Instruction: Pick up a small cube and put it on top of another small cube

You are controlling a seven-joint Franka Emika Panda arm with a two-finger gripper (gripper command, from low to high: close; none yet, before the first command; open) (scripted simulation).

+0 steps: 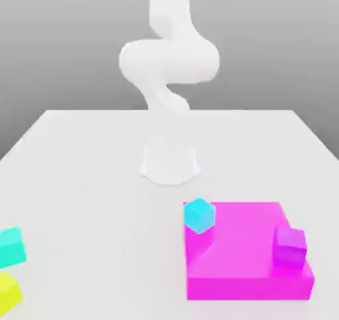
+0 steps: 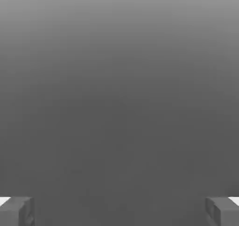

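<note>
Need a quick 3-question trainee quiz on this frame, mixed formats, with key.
1. True or false: the sky-cyan cube sits on the magenta block.
2. Multiple choice: the turquoise cube lies where in the exterior view?
A. on the magenta block
B. at the left edge, just behind the yellow-green cube
C. against the arm's base
3. Fill in: the small cube at the magenta block's right edge is coloured ____.

Key
1. True: it rests at the block's far left corner.
2. B
3. Purple

Bonus note: the hand shows its fingers wide apart with nothing between them.
</note>
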